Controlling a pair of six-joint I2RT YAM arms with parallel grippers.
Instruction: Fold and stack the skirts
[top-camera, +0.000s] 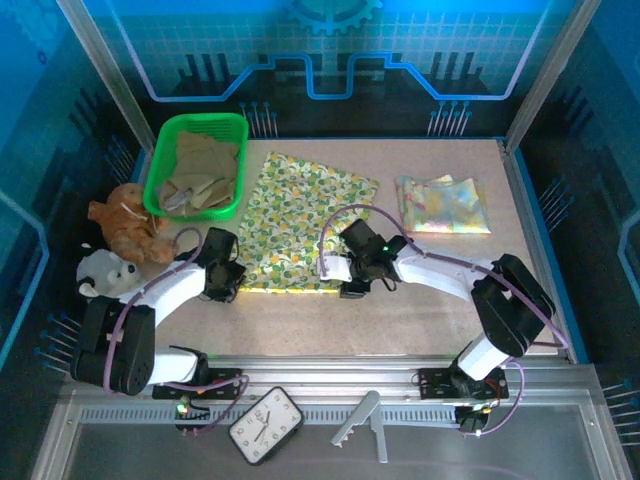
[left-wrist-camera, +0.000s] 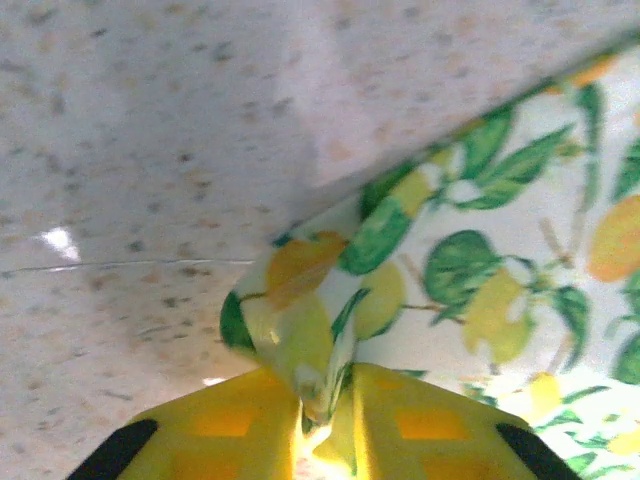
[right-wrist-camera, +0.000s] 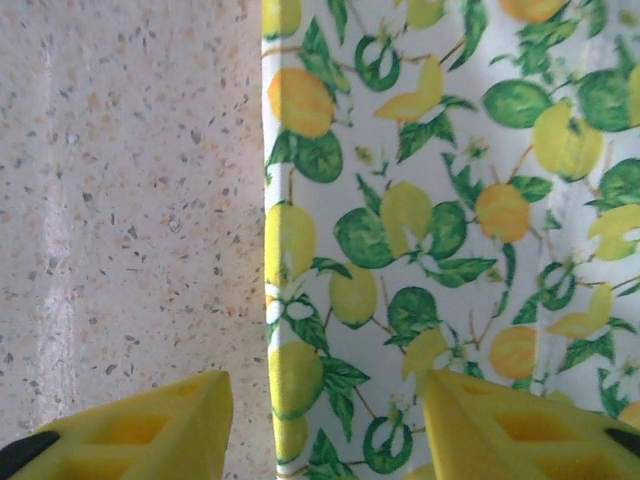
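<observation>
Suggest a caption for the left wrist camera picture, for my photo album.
The left gripper pinches a bunched corner of the lemon-print skirt on the speckled table.

Table (top-camera: 300, 325) is bare along near edge; floral skirt (top-camera: 300, 215) fills middle, basket (top-camera: 196, 208) and plush toys (top-camera: 125, 225) block left.

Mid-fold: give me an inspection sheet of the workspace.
Surface: speckled beige table, no spills seen.
Job's things: yellow-green lemon-print cloth skirt spread flat, centre; pastel patchwork cloth skirt folded, far right; olive-khaki cloth skirt bunched in green plastic basket.
Clutter: brown plush toy and white plush toy, left edge; black-rimmed clock on near ledge.
Grippers: left gripper jaws pinch the lemon-print skirt's corner; right gripper jaws open astride its edge.
Cables: purple cables loop along both arms.
Surroundings: blue-lit enclosure walls.
</observation>
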